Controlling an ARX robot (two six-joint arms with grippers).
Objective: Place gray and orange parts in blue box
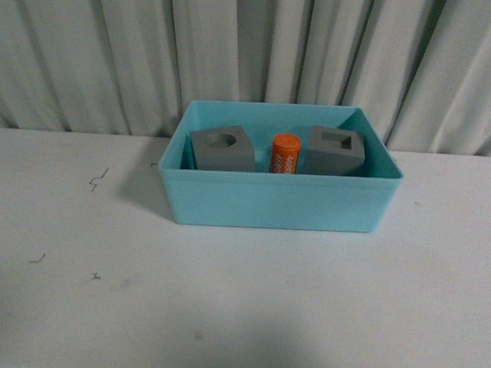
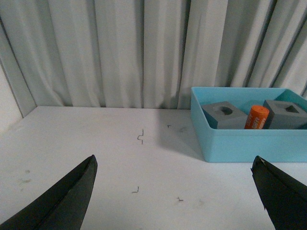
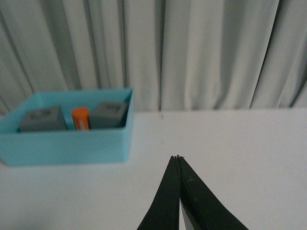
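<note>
Box: a light blue box (image 1: 279, 203) sits on the white table (image 1: 241, 297) near its far edge, in front of a pale pleated curtain (image 1: 250, 47).
Contents: all three parts rest inside the box in a row along its back half.
Round-hole cube: the gray cube with a round hole (image 1: 222, 149) sits at the left end of the row, close to the left wall.
Cylinder: the orange cylinder (image 1: 284, 154) stands upright in the middle, white digits down its side, just beside the two cubes.
Square-hole cube: the gray cube with a square hole (image 1: 336, 151) sits at the right end, tilted slightly and turned at an angle to the box walls.
Left gripper: seen in its wrist view, the left gripper (image 2: 175, 191) is spread wide, its two dark fingers (image 2: 62, 201) at opposite edges of the picture, holding nothing, above bare table well apart from the box.
Right gripper: in its wrist view, the right gripper (image 3: 178, 160) has its black fingers pressed together at the tips, nothing between them, above the table away from the box.
Table: a few small dark scuffs (image 1: 97, 178) mark the surface left of the box.
Front view: neither arm appears.
</note>
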